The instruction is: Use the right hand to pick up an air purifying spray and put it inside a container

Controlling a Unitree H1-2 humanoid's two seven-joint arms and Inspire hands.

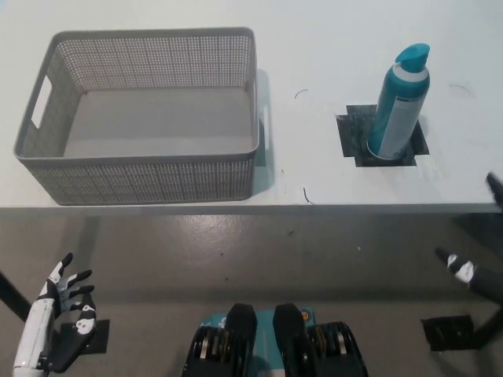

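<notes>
Head view: spray can upright near table front edge, well apart from basket; right hand state unclear, left hand open, empty.

White table; dark square patch on it; grey floor.

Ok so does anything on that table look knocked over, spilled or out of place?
Nothing stands out. The spray can stands upright on a dark patch on the white table, and the grey basket sits flat and empty to its left. A few small dark marks on the tabletop are the only blemishes.
</notes>
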